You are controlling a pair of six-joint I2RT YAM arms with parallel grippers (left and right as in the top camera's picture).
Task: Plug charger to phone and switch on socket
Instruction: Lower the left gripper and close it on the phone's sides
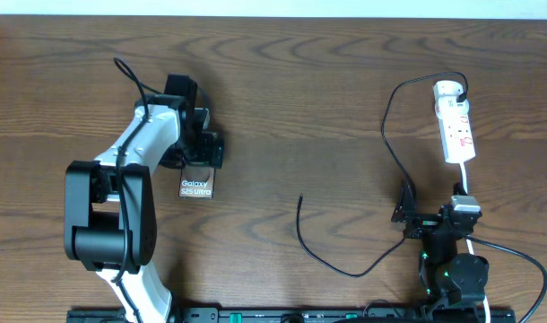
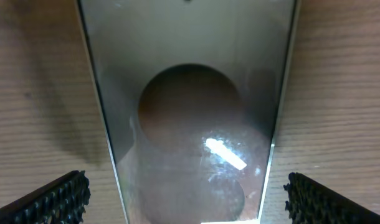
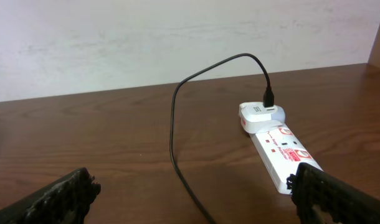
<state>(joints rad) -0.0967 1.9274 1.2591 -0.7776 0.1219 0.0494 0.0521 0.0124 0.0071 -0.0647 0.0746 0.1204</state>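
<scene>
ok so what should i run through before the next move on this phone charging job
1. Left gripper open, straddling the phone without touching it: ok.
2. Right gripper open and empty: ok.
3. Charger tip plugged into the phone: not ok, the tip lies loose on the table between the arms.
4. Charger's other end seated at the socket: ok.
5. Socket switched on: cannot tell.
</scene>
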